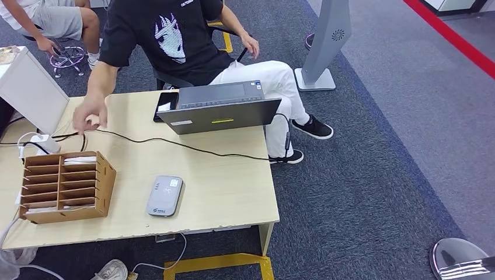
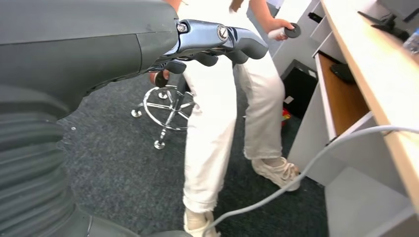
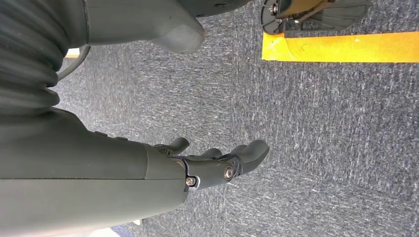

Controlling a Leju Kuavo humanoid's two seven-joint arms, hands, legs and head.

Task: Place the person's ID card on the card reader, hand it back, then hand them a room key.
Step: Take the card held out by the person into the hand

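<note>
You are looking down on a pale wooden table [image 1: 222, 192] standing on dark blue-grey carpet [image 1: 362, 192]. The grey card reader [image 1: 164, 196] lies flat near the table's front edge, nothing on it. Just to its left stands a brown wooden slotted rack [image 1: 64, 186] with white cards lying in some of its slots. A dark laptop [image 1: 220, 108] sits at the far edge, lid tilted towards you, and a black cable [image 1: 175, 143] runs across the tabletop from the left side towards the right edge.

A person in a black T-shirt [image 1: 169, 35] and white trousers sits behind the table — their hand [image 1: 89, 119] reaches down to the tabletop at the far left; you cannot tell whether it holds the ID card. A grey stand [image 1: 324, 46] rises on the carpet beyond, and a red barrier belt hangs above the floor at the far right.

Your left hand [image 2: 217, 44] hangs beside the table with fingers loosely curled and nothing in them. Your right hand [image 3: 217, 163] hangs over the carpet near a yellow floor line [image 3: 341, 47] — fingers apart, holding nothing.
</note>
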